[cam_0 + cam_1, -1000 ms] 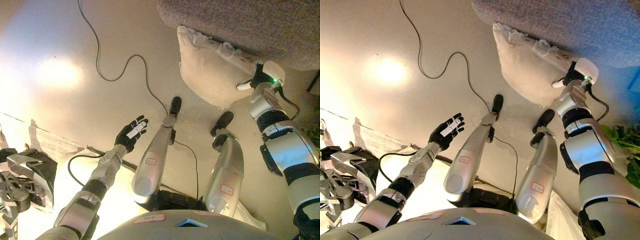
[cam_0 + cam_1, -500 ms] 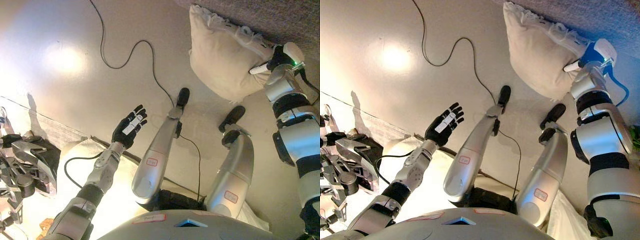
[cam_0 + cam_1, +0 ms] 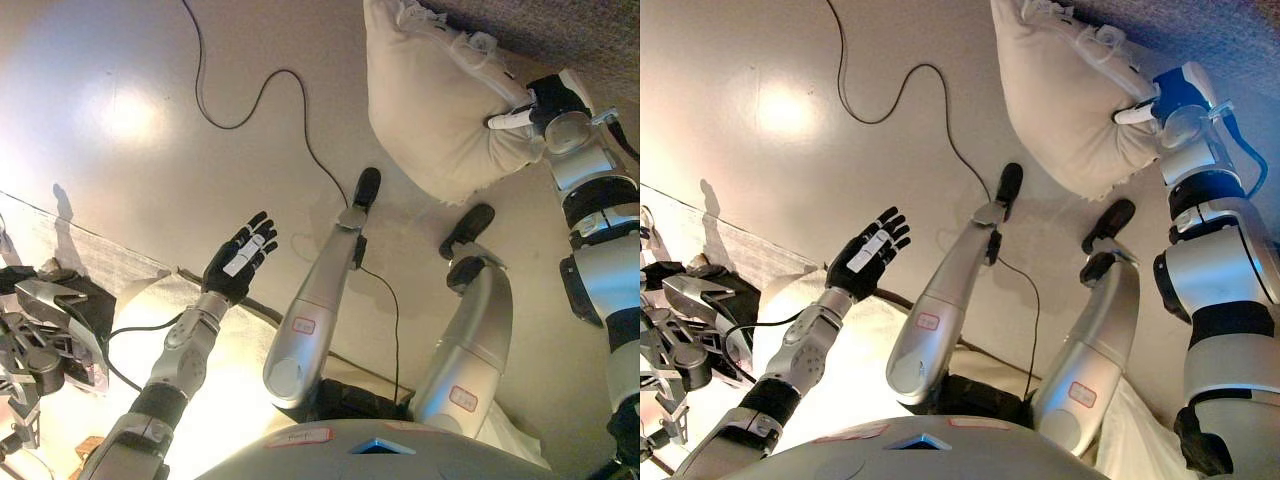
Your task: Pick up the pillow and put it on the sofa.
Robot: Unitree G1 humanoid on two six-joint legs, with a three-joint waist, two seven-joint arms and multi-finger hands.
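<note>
The right hand (image 3: 548, 100) pinches the cream pillow's (image 3: 430, 100) edge; it should lift higher, clearing the sofa's (image 3: 560, 30) front edge.

Pillow (image 3: 430, 100): cream cloth, matt, soft and creased, ruffled trim along one edge. Sofa (image 3: 560, 35): grey-brown fabric, coarse, nubbly weave. Floor (image 3: 120, 120): smooth, hard, pale beige, semi-gloss with a bright reflection. Right hand (image 3: 545, 105): dark matt covering, glossy white plastic fingertip.
</note>
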